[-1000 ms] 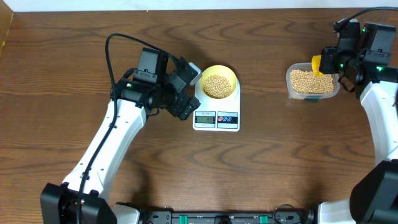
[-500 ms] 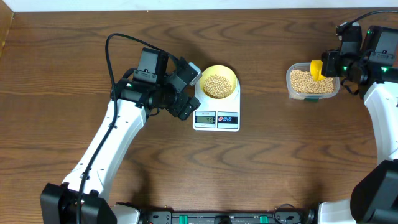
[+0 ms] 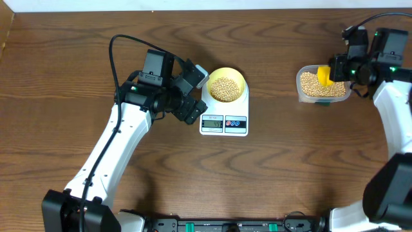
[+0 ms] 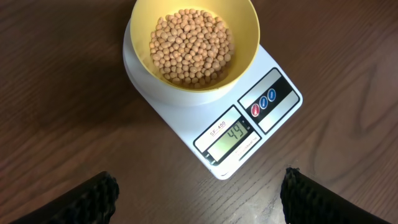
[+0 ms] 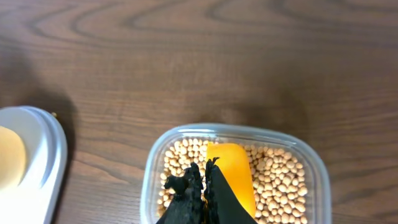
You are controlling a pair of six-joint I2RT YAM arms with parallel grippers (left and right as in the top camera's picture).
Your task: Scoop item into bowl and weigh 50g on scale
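Note:
The pale yellow bowl (image 3: 240, 77) stands on the white scale (image 3: 224, 127) and holds a heap of beans (image 3: 224, 89). Seen from the left wrist, the bowl (image 4: 246, 37) and its beans (image 4: 191, 46) fill the top, and the scale (image 4: 277, 109) display reads 49. My left gripper (image 3: 196, 95) hangs open just left of the scale, with nothing between its fingers (image 4: 99, 193). My right gripper (image 5: 204, 171) is shut on a bright yellow scoop (image 5: 231, 168), which is held above the beans (image 5: 277, 180) in the clear tub (image 5: 314, 158).
The clear tub (image 3: 300, 87) sits at the right of the wooden table, well apart from the scale. The right wrist view catches the scale's edge (image 5: 43, 162) at its far left.
My right gripper has carried the scoop slightly left and toward the tub's middle, over the beans. The left arm, bowl and scale have not moved.

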